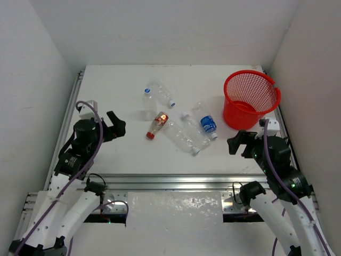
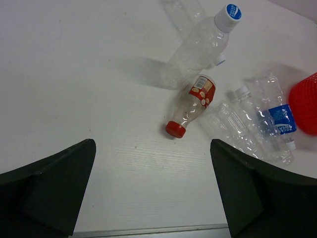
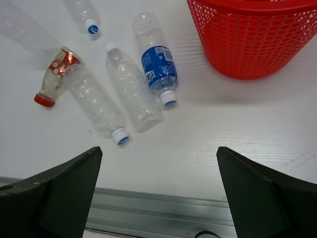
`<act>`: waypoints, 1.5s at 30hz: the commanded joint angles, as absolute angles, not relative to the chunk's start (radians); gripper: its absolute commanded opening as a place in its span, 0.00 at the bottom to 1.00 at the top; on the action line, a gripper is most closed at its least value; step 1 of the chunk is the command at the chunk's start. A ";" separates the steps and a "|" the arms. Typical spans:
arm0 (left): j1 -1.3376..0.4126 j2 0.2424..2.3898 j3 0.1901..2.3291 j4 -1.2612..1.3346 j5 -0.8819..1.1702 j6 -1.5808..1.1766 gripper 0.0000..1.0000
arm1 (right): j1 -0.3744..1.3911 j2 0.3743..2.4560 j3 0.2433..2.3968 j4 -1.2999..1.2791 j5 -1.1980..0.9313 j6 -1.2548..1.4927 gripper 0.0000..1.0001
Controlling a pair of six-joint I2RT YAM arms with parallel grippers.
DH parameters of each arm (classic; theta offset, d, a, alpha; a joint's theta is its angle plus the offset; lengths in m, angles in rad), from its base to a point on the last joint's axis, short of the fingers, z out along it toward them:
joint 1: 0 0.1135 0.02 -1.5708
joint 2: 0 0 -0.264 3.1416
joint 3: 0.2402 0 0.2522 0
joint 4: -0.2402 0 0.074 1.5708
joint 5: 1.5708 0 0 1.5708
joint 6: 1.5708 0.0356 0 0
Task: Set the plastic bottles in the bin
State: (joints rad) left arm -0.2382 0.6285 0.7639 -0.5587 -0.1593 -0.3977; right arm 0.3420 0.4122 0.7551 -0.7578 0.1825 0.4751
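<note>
Red-label bottle (image 1: 157,124) lies flat — cap pointing near-left, seemingly.

The left arm (image 1: 74,160) and right arm (image 1: 282,170) have white lower shells and black upper joints. A lilac cable (image 1: 99,140) loops along each, and a small white box (image 1: 87,108) sits at each wrist. The left hand (image 1: 118,125) and right hand (image 1: 234,141) are matte black. Close up, their fingers (image 2: 49,193) are broad, smooth, blunt wedges with chamfered edges.
</note>
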 commanded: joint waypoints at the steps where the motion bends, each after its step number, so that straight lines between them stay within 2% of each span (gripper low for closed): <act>1: -0.242 0.632 0.769 -0.523 -0.169 -0.399 1.00 | 0.344 0.393 0.752 -0.719 0.190 0.483 0.99; 6: -0.242 0.701 0.775 -0.506 -0.115 -0.412 1.00 | 0.344 0.371 0.719 -0.683 0.117 0.471 0.99; 12: -0.265 0.876 0.824 -0.442 -0.058 -0.520 1.00 | 0.344 0.454 0.729 -0.661 0.006 0.465 0.99; 16: -0.357 0.949 0.903 -0.324 -0.133 -0.545 1.00 | 0.344 0.502 0.733 -0.638 -0.074 0.450 0.99; 26: -0.374 1.455 1.188 -0.175 -0.120 -0.419 1.00 | 0.347 0.528 0.764 -0.654 -0.077 0.416 0.99; 32: -0.374 1.601 1.307 -0.179 -0.224 -0.356 0.99 | 0.353 0.540 0.790 -0.670 -0.106 0.410 0.99; 34: -0.373 1.664 1.356 -0.201 -0.255 -0.347 0.95 | 0.356 0.538 0.793 -0.670 -0.110 0.407 0.99; 35: -0.370 1.686 1.389 -0.224 -0.253 -0.335 0.87 | 0.354 0.537 0.795 -0.670 -0.110 0.408 0.99; 37: -0.370 1.739 1.419 -0.256 -0.276 -0.340 0.81 | 0.356 0.535 0.792 -0.669 -0.114 0.405 0.99; 39: -0.370 1.752 1.422 -0.268 -0.293 -0.348 0.71 | 0.357 0.537 0.792 -0.669 -0.112 0.403 0.99; 42: -0.370 1.743 1.408 -0.242 -0.278 -0.342 0.51 | 0.357 0.543 0.788 -0.667 -0.115 0.403 0.99; 43: -0.370 1.744 1.413 -0.244 -0.279 -0.338 0.42 | 0.357 0.543 0.788 -0.664 -0.118 0.403 0.99; 44: -0.370 1.749 1.428 -0.262 -0.284 -0.337 0.27 | 0.357 0.545 0.787 -0.664 -0.120 0.403 0.99; 45: -0.370 1.750 1.434 -0.271 -0.290 -0.334 0.22 | 0.357 0.546 0.785 -0.663 -0.120 0.405 0.99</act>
